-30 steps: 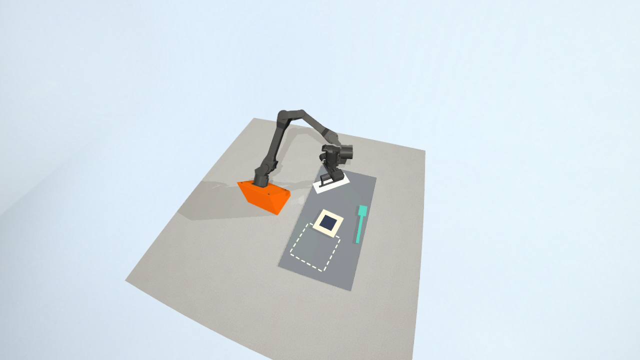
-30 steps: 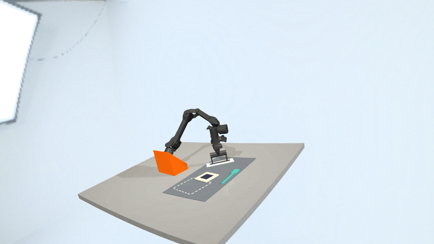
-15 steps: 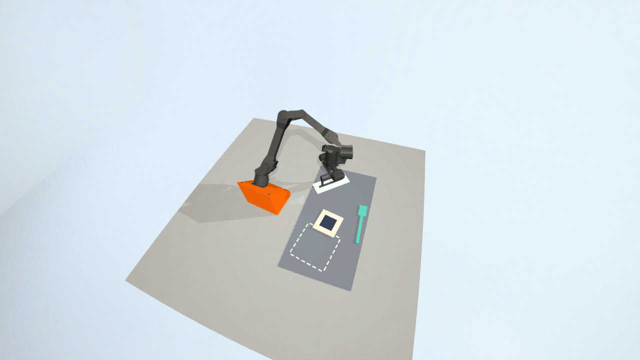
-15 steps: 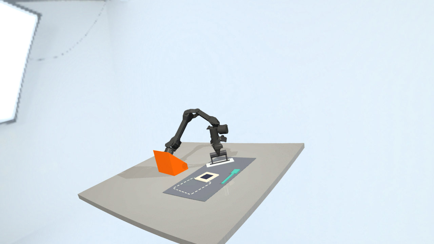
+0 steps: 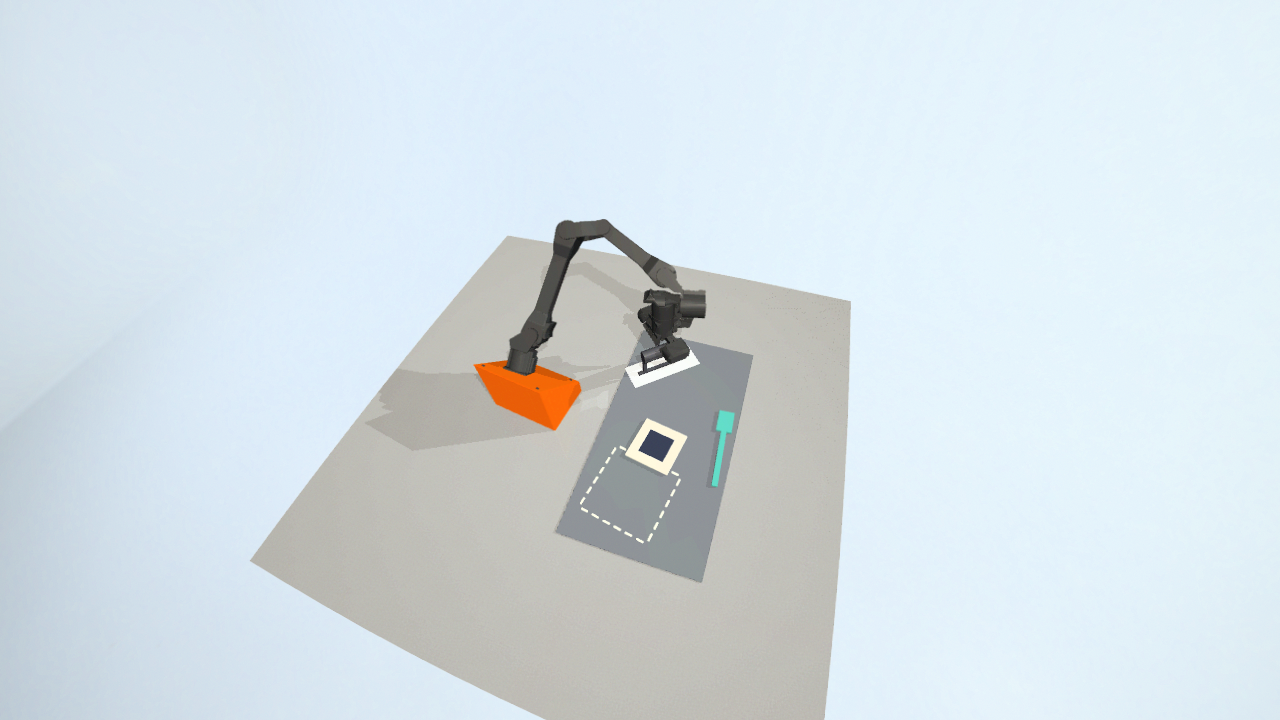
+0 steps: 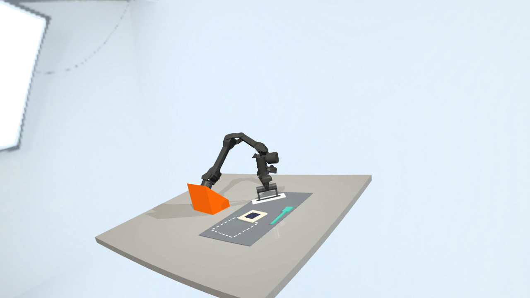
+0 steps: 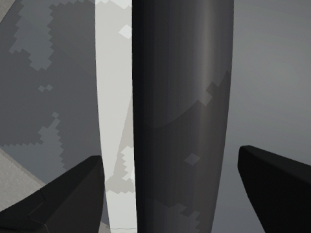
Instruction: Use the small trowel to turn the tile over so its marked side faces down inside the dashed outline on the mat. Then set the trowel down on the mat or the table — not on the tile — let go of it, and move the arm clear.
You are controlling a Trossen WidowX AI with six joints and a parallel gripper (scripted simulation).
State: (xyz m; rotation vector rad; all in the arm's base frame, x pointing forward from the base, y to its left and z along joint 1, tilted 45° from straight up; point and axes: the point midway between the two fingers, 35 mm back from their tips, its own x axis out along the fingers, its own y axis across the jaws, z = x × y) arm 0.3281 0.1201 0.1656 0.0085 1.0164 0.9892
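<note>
The cream tile (image 5: 656, 445) (image 6: 253, 215) lies flat on the grey mat (image 5: 684, 555) (image 6: 246, 239), its dark blue mark facing up. It slightly overlaps the far edge of the dashed outline (image 5: 647, 541) (image 6: 232, 236). A trowel with a white blade (image 5: 637, 379) (image 6: 283, 195) (image 7: 113, 81) and a dark round handle (image 7: 181, 113) rests near the mat's far end. A small teal spatula-shaped tool (image 5: 725, 420) (image 6: 287, 209) lies near the mat's right edge. My gripper (image 5: 664, 347) (image 6: 266, 186) (image 7: 172, 162) is open over the dark handle, with gaps on both sides.
The orange block (image 5: 532, 398) (image 6: 201, 200) at the arm's base stands on the table (image 5: 402, 519) (image 6: 148, 251) left of the mat. The arm arches high from this block to the trowel.
</note>
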